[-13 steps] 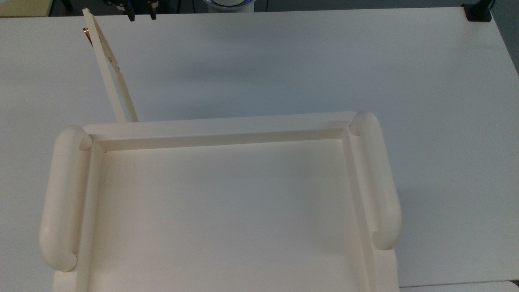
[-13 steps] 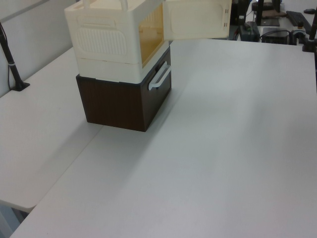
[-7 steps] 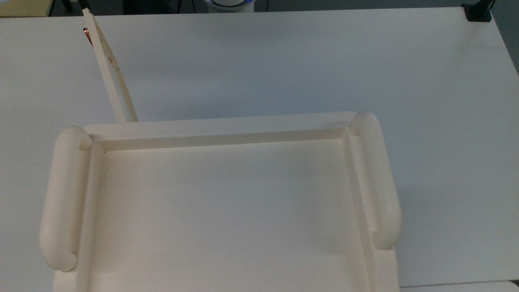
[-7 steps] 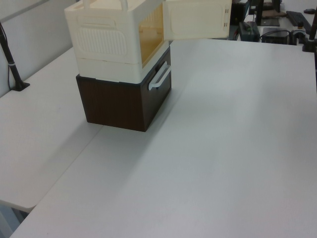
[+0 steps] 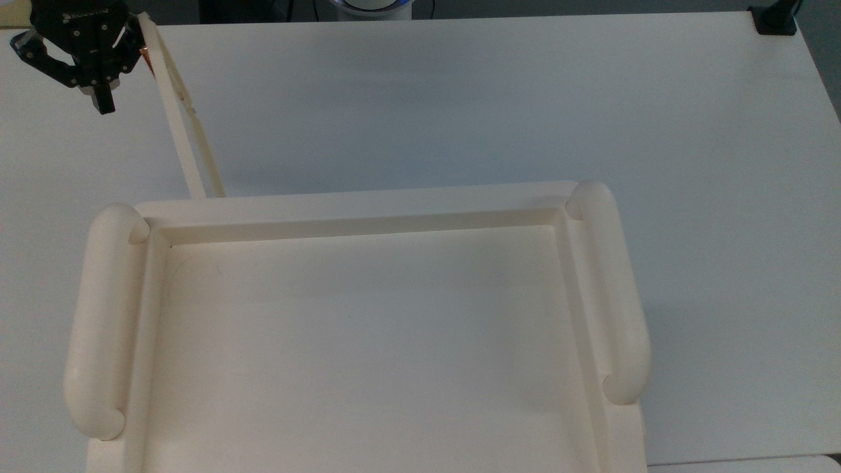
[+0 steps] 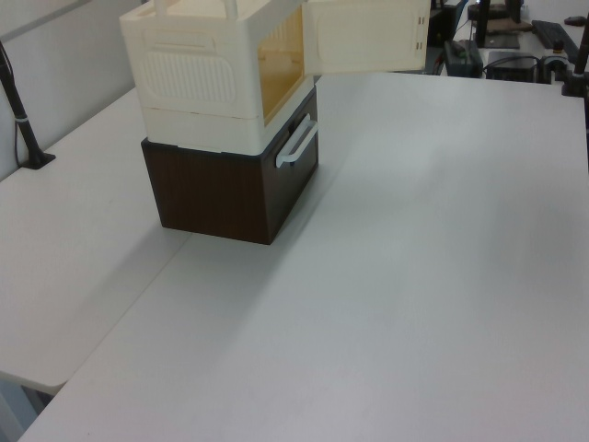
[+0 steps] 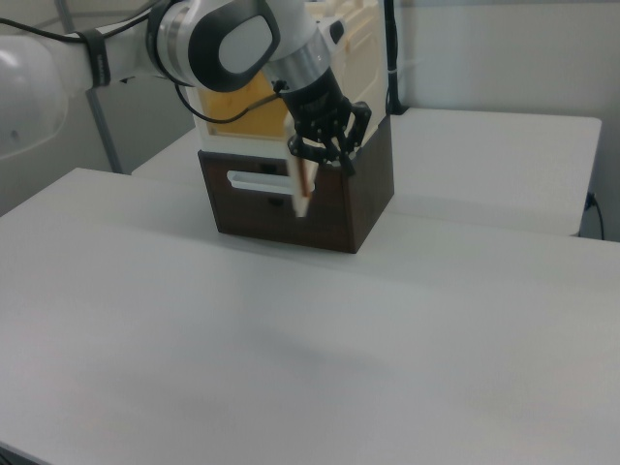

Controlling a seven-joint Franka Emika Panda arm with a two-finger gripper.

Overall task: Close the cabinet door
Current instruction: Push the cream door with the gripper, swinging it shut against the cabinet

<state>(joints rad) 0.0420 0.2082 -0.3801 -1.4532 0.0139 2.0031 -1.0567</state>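
Cabinet door swung open; fingers beside handle, nearly shut

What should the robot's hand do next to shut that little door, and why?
Probably nudge sideways, toward the top view's right, against the cabinet door. The door stands wide open from the cabinet, and the nearly shut gripper sits just beside its copper handle, on its outer side.

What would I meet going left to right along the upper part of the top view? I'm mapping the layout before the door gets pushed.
Gripper → copper-coloured handle → cabinet door → bare white table → black clamp at the table's far corner.
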